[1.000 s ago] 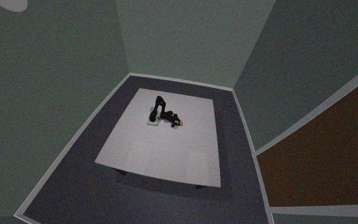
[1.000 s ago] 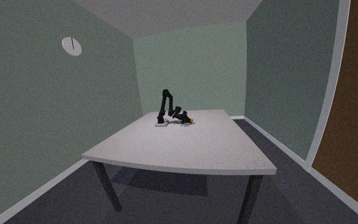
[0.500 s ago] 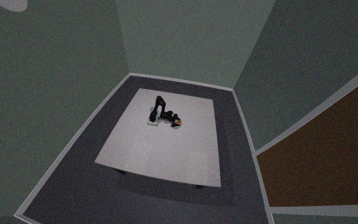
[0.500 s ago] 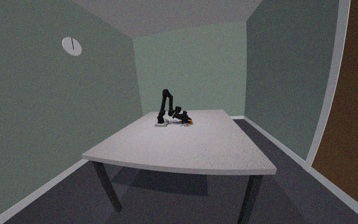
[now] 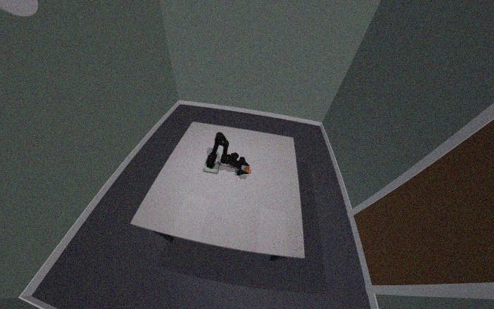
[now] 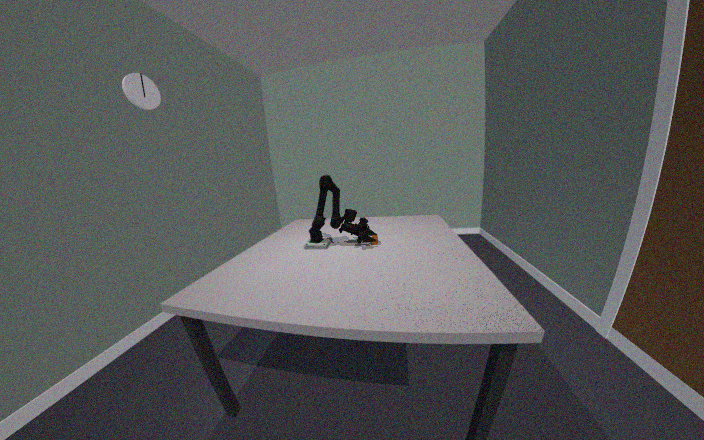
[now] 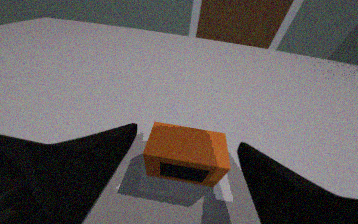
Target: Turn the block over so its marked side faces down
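The orange block [image 5: 248,168] [image 6: 374,239] [image 7: 184,145] is at table level in front of the arm. In the wrist view its black rectangular mark [image 7: 182,171] is on the narrow-looking side toward the wrist camera, below the broad plain orange face. The mark faces neither straight up nor fully out of sight. Its underside is hidden, so I cannot tell whether it lies quite flat. My gripper [image 5: 245,169] [image 6: 371,240] [image 7: 187,137] is open and low over the table, one black finger on each side of the block, with a visible gap at both sides in the wrist view.
The white table [image 5: 217,207] [image 6: 343,290] [image 7: 70,75] carries the arm's pale base plate [image 5: 210,170] [image 6: 316,245] to the left of the block. The arm and block cast grey shadows beside the block. The table's edges are well away from the gripper.
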Motion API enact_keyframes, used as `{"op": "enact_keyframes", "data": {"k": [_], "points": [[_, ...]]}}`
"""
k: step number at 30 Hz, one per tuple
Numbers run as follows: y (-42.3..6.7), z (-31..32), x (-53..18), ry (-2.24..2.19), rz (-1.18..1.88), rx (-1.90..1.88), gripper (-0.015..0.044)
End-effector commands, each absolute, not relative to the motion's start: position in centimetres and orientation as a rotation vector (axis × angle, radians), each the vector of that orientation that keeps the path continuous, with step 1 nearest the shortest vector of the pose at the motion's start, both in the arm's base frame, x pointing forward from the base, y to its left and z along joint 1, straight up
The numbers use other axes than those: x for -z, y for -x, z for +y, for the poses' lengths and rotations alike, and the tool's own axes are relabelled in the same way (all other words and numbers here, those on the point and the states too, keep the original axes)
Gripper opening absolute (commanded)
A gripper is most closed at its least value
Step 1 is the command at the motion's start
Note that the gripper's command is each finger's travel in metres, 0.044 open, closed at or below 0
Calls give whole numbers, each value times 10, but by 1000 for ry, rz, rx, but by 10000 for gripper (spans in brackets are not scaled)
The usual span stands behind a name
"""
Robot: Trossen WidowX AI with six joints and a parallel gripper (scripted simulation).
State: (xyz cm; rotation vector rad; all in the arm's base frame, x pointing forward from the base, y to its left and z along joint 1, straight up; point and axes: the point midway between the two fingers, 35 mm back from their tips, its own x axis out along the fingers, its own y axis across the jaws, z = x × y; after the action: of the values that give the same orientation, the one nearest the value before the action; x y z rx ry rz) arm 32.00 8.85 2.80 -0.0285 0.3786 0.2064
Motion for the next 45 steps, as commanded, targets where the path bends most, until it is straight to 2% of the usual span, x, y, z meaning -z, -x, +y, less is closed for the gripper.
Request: {"op": "enact_keyframes", "data": {"k": [1, 8, 15, 22, 27, 41, 45], "points": [[-320, 88, -28, 33, 378, -205, 440], [-323, 89, -27, 36, 400, -205, 440], [-337, 94, -39, 62, 625, -204, 440], [-322, 90, -87, 73, 797, -201, 440], [-301, 84, -95, 87, 906, -194, 440], [-299, 83, -95, 88, 913, -194, 440], [-307, 85, -100, 100, 996, -191, 440]]}}
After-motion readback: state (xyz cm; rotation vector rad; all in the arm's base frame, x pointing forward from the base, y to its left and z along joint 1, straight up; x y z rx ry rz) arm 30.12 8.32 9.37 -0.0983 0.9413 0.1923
